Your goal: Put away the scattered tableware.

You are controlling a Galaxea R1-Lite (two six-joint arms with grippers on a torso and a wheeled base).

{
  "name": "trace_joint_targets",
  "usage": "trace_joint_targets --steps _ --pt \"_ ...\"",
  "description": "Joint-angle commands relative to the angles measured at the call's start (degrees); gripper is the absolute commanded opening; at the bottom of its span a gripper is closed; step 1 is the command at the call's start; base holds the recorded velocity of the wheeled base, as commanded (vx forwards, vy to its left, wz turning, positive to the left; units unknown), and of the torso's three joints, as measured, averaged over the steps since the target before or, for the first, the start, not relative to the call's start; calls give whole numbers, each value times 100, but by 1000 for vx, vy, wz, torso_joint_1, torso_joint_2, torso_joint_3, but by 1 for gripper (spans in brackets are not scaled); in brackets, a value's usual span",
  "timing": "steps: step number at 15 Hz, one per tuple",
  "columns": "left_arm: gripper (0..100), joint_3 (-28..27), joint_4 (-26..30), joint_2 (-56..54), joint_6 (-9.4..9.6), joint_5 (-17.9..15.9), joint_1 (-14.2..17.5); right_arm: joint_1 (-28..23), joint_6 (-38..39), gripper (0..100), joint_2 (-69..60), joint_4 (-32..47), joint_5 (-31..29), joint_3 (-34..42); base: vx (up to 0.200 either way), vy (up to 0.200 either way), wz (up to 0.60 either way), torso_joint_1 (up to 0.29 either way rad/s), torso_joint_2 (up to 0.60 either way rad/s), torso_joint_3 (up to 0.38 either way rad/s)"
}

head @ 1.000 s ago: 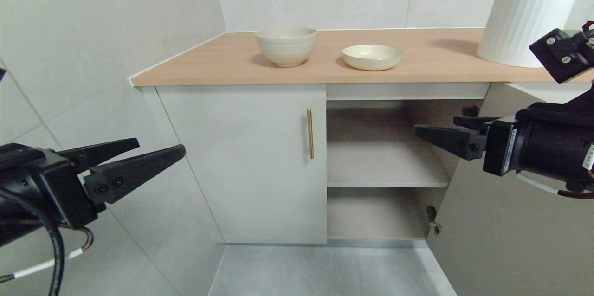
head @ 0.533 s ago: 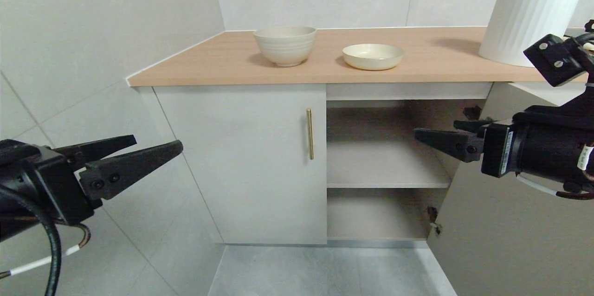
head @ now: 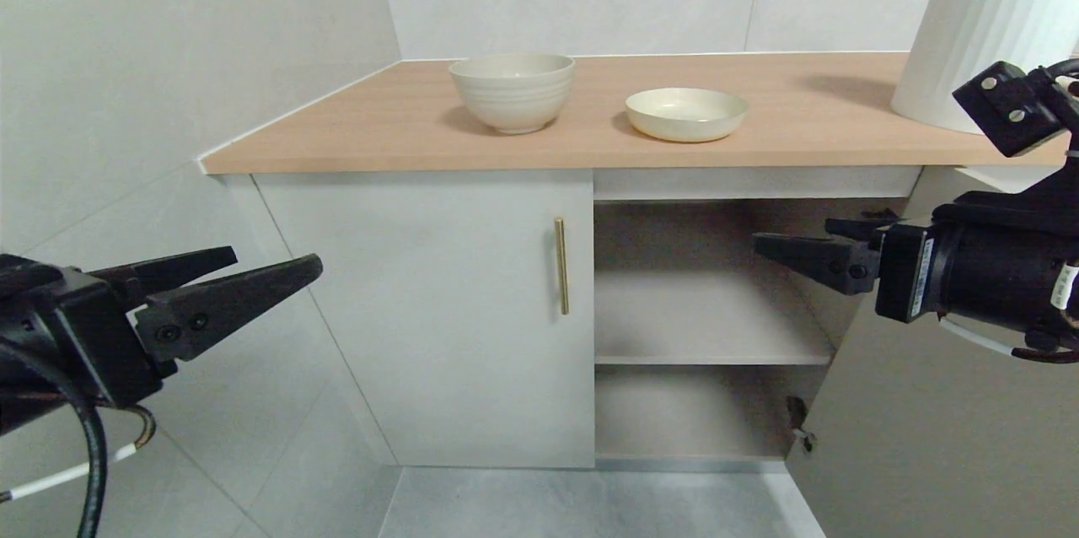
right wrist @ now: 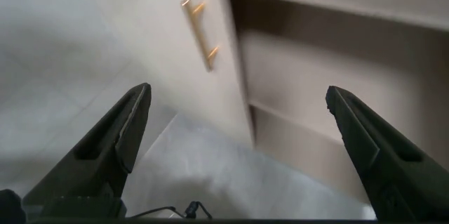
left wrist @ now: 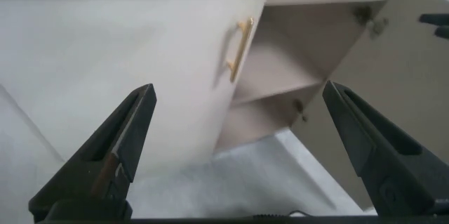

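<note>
A deep cream bowl (head: 512,91) and a shallow cream plate (head: 686,112) stand side by side on the wooden counter (head: 379,129). Below it, the cabinet's right half is open, showing a bare shelf (head: 708,314). My left gripper (head: 274,261) hangs open in front of the wall, left of the closed door and well below the counter. My right gripper (head: 792,234) is open at the open compartment's mouth, level with the upper shelf space. Both hold nothing. The wrist views show the left gripper (left wrist: 238,89) and the right gripper (right wrist: 237,89) with jaws spread wide, facing the cabinet.
A tall white ribbed container (head: 986,24) stands at the counter's right end. The closed left door has a gold handle (head: 560,266). The open right door (head: 927,437) swings out under my right arm. A tiled wall (head: 126,83) lies close on the left.
The head camera has shifted, so the counter and cabinet sit a little lower and closer in the picture. Both grippers stay open and hold almost the same places.
</note>
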Motion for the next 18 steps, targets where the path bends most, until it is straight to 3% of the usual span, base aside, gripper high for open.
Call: trace_joint_targets --steps 1,6,18 --pt "100 0 -3 15 -7 -1 -1 4 0 100 -2 -4 0 0 200 0 0 12 -2 7" --pt "100 0 -3 24 -7 -10 -1 4 -9 100 -63 14 35 52 200 0 0 4 0 3" --pt "100 0 -29 33 -7 -10 -1 -5 -273 100 -195 -681 79 571 0 0 0 9 -47 -39"
